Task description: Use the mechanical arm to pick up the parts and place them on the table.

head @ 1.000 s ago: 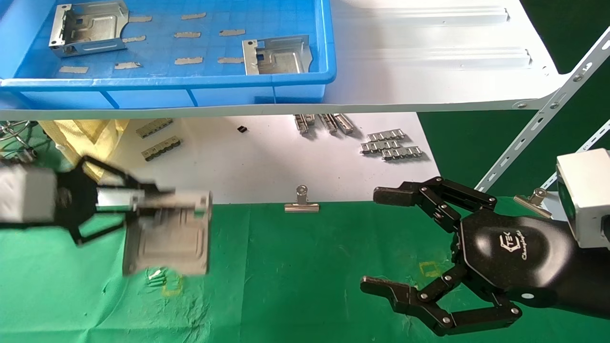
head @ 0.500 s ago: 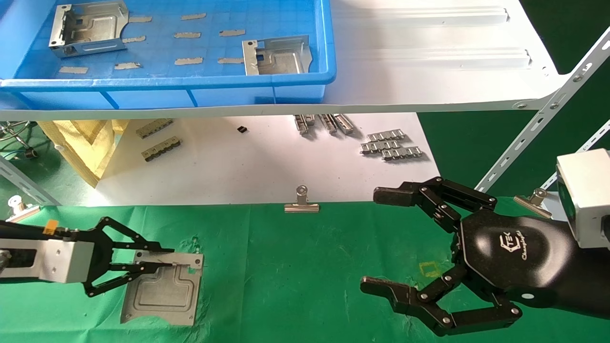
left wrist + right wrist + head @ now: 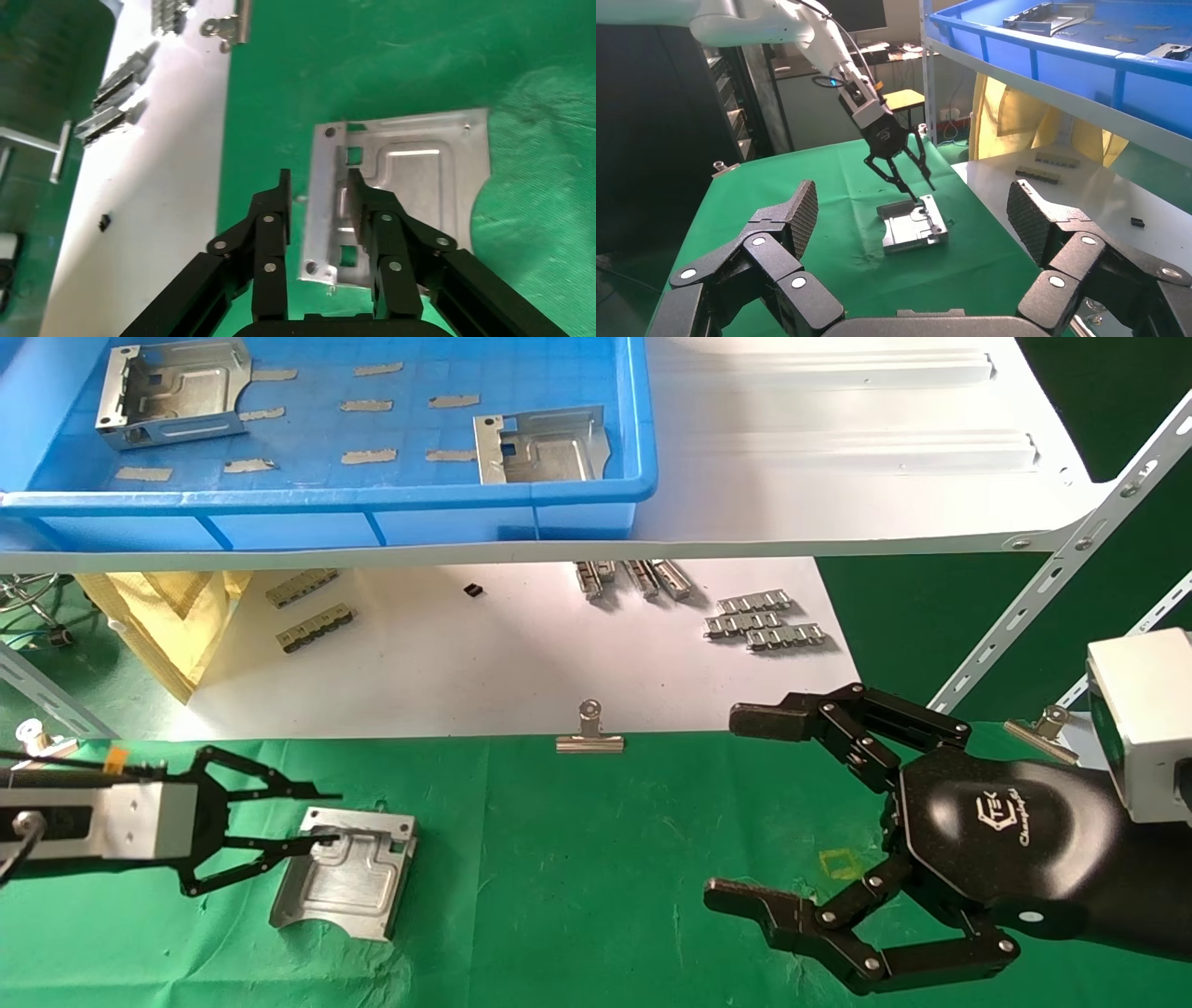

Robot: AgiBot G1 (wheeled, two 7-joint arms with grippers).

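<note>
One silvery bracket lies flat on the green cloth table at the left. It also shows in the left wrist view and the right wrist view. My left gripper is open, its fingers standing either side of the bracket's upturned far edge. Two more brackets lie in the blue bin on the shelf. My right gripper hovers open and empty over the cloth at the right.
The white shelf overhangs the back of the workspace, with a slanted strut at the right. Grey ridged strips lie on the white sheet. Binder clips hold the cloth's edge. A yellow bag hangs at the left.
My left gripper carried the bracket down onto the cloth, then opened and let it go. The bracket now lies flat. The right arm has not moved.
</note>
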